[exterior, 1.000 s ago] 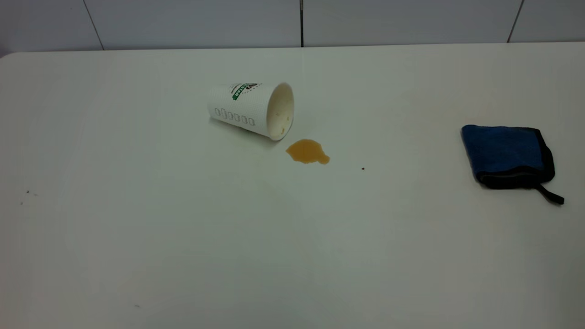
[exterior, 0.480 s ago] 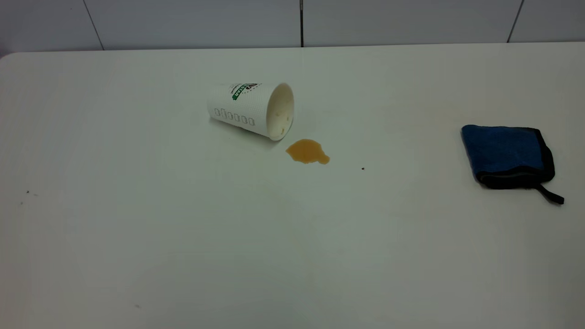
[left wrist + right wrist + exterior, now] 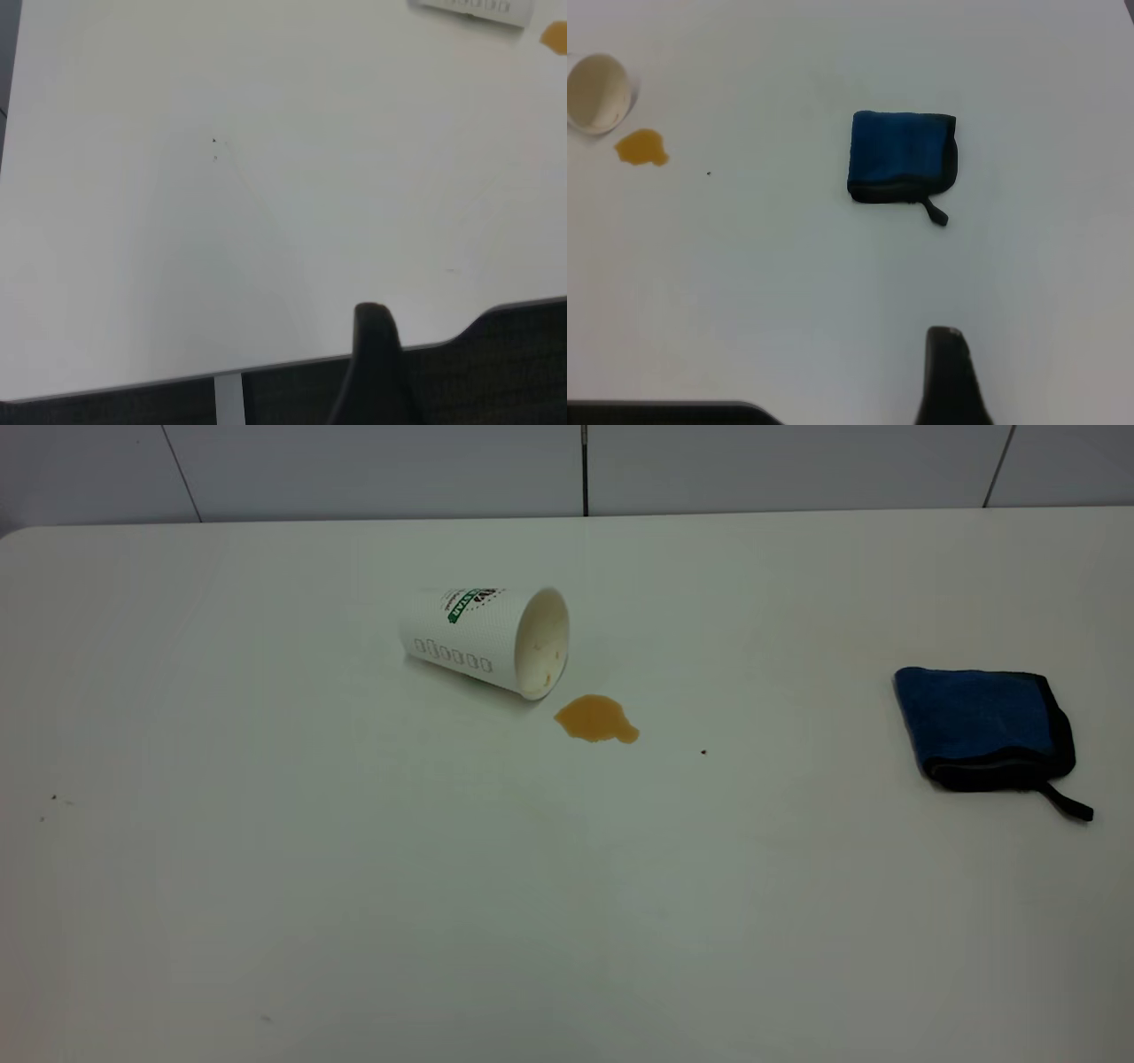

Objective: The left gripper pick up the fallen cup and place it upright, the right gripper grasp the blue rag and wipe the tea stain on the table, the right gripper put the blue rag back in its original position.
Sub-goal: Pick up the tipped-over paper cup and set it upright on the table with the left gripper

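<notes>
The cup (image 3: pixel 478 638) lies on its side on the table (image 3: pixel 354 886), mouth toward the tea stain (image 3: pixel 595 719) just beside its rim. The blue rag (image 3: pixel 979 722) lies folded at the far right, its loop tab pointing to the near right. Neither arm shows in the exterior view. The left gripper (image 3: pixel 376 372) shows only as one dark tip over the table's edge, far from the cup (image 3: pixel 474 7) and the stain (image 3: pixel 554 35). The right gripper (image 3: pixel 948 381) shows as one dark tip above the table, some way from the rag (image 3: pixel 899 152), with the cup (image 3: pixel 601 93) and stain (image 3: pixel 641 148) farther off.
A tiny dark speck (image 3: pixel 703 752) lies right of the stain. A grey tiled wall (image 3: pixel 585 469) runs behind the table's far edge. The left wrist view shows the table's edge (image 3: pixel 266 365) with dark floor beyond.
The cup has rocked very slightly to the left. The stain and the rag have not moved.
</notes>
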`<state>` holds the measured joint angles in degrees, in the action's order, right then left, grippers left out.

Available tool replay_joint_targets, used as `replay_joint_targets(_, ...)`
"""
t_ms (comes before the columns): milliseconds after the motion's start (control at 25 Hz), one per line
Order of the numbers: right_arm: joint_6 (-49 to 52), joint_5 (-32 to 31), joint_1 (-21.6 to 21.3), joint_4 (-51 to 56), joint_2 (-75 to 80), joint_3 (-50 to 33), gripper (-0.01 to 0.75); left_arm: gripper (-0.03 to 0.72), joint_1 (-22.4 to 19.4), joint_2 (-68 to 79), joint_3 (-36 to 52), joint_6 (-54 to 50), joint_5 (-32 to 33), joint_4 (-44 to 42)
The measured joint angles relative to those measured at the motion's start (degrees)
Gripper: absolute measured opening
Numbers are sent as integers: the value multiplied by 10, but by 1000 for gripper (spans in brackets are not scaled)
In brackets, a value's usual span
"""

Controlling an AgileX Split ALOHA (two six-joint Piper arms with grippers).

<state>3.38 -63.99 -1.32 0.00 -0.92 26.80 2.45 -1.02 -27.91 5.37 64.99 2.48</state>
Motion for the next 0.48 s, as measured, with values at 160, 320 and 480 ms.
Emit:
replay_joint_targets(160,0,0,0,0,0,0,550,583,0,0,0,-1,0,-1)
replay_joint_targets(320,0,0,0,0,0,0,550,583,0,15,-7,-1,-15,-25)
replay_joint_targets(480,0,0,0,0,0,0,550,583,0,117,-29,2,-55,-37)
